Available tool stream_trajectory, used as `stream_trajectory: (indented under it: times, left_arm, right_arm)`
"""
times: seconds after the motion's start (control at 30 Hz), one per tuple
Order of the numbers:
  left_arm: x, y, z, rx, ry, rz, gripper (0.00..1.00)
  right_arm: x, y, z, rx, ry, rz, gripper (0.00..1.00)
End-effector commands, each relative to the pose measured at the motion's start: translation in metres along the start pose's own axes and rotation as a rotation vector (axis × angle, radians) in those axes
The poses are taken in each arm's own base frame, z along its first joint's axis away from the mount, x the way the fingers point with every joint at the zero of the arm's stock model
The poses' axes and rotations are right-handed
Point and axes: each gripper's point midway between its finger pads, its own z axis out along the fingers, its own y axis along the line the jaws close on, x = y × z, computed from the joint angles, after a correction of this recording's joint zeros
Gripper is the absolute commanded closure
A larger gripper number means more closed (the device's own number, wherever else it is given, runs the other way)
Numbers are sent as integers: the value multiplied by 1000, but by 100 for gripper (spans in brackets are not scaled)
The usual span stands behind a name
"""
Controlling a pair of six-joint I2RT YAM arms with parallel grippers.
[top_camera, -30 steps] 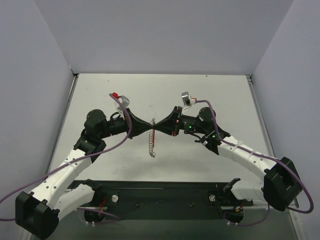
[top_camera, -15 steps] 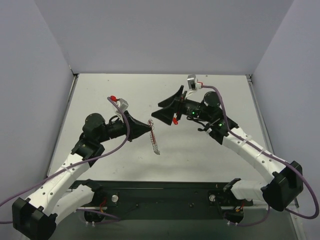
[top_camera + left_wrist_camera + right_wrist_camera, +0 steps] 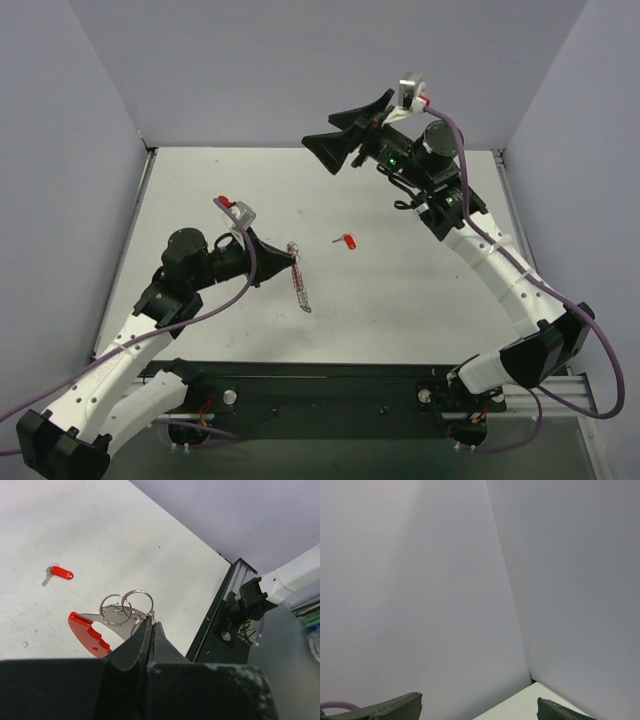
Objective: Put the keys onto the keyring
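Note:
My left gripper (image 3: 293, 260) is shut on the keyring (image 3: 300, 287), which hangs from its fingertips well above the table. In the left wrist view the keyring (image 3: 116, 614) shows silver rings, a grey toothed part and a red part, pinched at the tips of my left gripper (image 3: 152, 624). A small key with a red head (image 3: 349, 240) lies loose on the table to the right of the keyring; the same key (image 3: 60, 572) shows in the left wrist view. My right gripper (image 3: 322, 135) is raised high near the back wall, open and holding nothing. Its fingertips (image 3: 395, 709) frame bare walls and a corner of the table.
The white table (image 3: 420, 290) is walled in grey at the back and on both sides. A black rail (image 3: 330, 385) with the arm bases runs along the near edge. A corner of the table (image 3: 517, 707) shows in the right wrist view.
My right gripper opened and rose up and back from the keyring. The red key still lies on the table. The left gripper drifted slightly left, still holding the keyring.

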Motion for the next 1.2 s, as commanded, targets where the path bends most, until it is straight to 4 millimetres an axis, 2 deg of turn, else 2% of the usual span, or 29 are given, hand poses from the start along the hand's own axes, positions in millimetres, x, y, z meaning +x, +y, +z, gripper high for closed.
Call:
stream_trajectory:
  times: [0.0, 0.1, 0.23, 0.33, 0.37, 0.47, 0.5, 0.57, 0.67, 0.73, 0.83, 0.9, 1.0, 1.03, 1.1, 1.13, 1.17]
  left_arm:
    - [-30, -7, -7, -33, -38, 100, 100]
    - [-28, -2, -4, -46, -38, 97, 100]
    - [-30, -4, 1, -20, -49, 74, 100]
    - [-38, -9, -2, -25, -53, 103, 100]
    - [-36, -5, -4, -58, -44, 116, 100]
    - [-35, -5, -11, -79, -51, 130, 100]
    - [-33, -3, -13, -91, -53, 126, 100]
    - [-29, 2, -15, -118, -66, 120, 100]
    - [-29, 3, -12, -114, -59, 113, 100]
    - [-27, 4, -9, -114, -46, 109, 100]
    - [-27, 4, -7, -118, -47, 112, 100]
    - [-25, 5, -6, -126, -45, 109, 100]
    - [-21, 6, -4, -134, -31, 107, 100]
    - [-21, 5, -5, -134, -32, 109, 100]
    - [-19, 6, -6, -150, -26, 111, 100]
    - [-22, 5, -8, -155, -36, 119, 100]
    - [-21, 6, -10, -165, -29, 120, 100]
  right_arm:
    - [-56, 7, 10, -23, -134, -30, 0]
    - [-78, 6, 14, -8, -205, -13, 0]
    - [-105, -12, 15, 75, -302, 48, 2]
    - [-106, -34, 14, 164, -384, 187, 4]
    - [-106, -47, 13, 209, -407, 221, 4]
    - [-93, -61, 17, 270, -356, 218, 7]
    - [-95, -59, 19, 275, -347, 220, 7]
    - [-82, -64, 22, 302, -292, 243, 7]
    - [-77, -58, 26, 294, -255, 267, 6]
    - [-70, -56, 25, 292, -243, 274, 4]
    - [-73, -58, 17, 317, -254, 270, 1]
    - [-74, -59, 11, 341, -254, 249, 0]
    - [-90, -72, -11, 422, -270, 213, 0]
    - [-101, -69, -26, 443, -280, 179, 0]
    - [-82, -86, -50, 540, -258, 151, 0]
    - [-94, -75, -73, 551, -306, 144, 0]
    - [-92, -85, -89, 614, -353, 177, 0]
